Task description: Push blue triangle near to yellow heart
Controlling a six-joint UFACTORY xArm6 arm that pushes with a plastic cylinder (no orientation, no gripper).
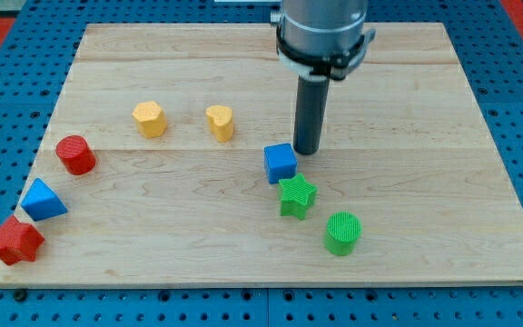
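Sitting nearest, at seven o'clock on the pale wooden board (pixel 152 263), the red plastic star (pixel 14 240) touches the blue plastic triangle (pixel 43 200), well apart from the yellow plastic heart (pixel 220 122) at eleven o'clock. Green cylinder (pixel 342 232) and green star (pixel 297 196) lie at five o'clock. Farther back, my tip (pixel 307 151) stands just beside the blue cube (pixel 281 163), at its one o'clock; it has no jaws

My arm housing (pixel 323 27) cut off by view's top. Surface (pixel 243 245) far edge partly hidden behind it.
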